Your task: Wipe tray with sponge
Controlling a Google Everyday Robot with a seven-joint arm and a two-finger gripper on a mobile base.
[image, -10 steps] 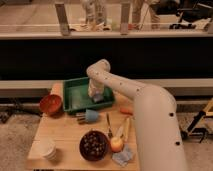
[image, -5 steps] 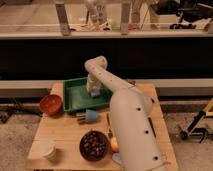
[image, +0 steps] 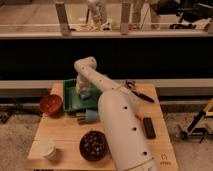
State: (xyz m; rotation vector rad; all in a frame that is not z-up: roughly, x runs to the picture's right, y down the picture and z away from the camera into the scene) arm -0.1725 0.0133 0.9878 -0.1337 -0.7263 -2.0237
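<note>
The green tray (image: 71, 102) sits at the back left of the wooden table. My white arm reaches over the table from the front, and its gripper (image: 83, 92) points down inside the tray, near the tray's middle and low over its floor. I cannot make out the sponge apart from the gripper; it is hidden under or behind the gripper's end. The arm covers the tray's right part.
An orange-brown bowl (image: 50, 104) stands left of the tray. A light-blue cup-shaped object (image: 90, 116) lies just in front of the tray. Nearer the front are a dark bowl (image: 93, 145) and a white cup (image: 49, 149). A black block (image: 149, 127) and a dark tool (image: 138, 91) lie on the right.
The gripper has shifted left inside the tray, and the thick arm segment has swung left in front of the table. The tray and bowls have stayed put.
</note>
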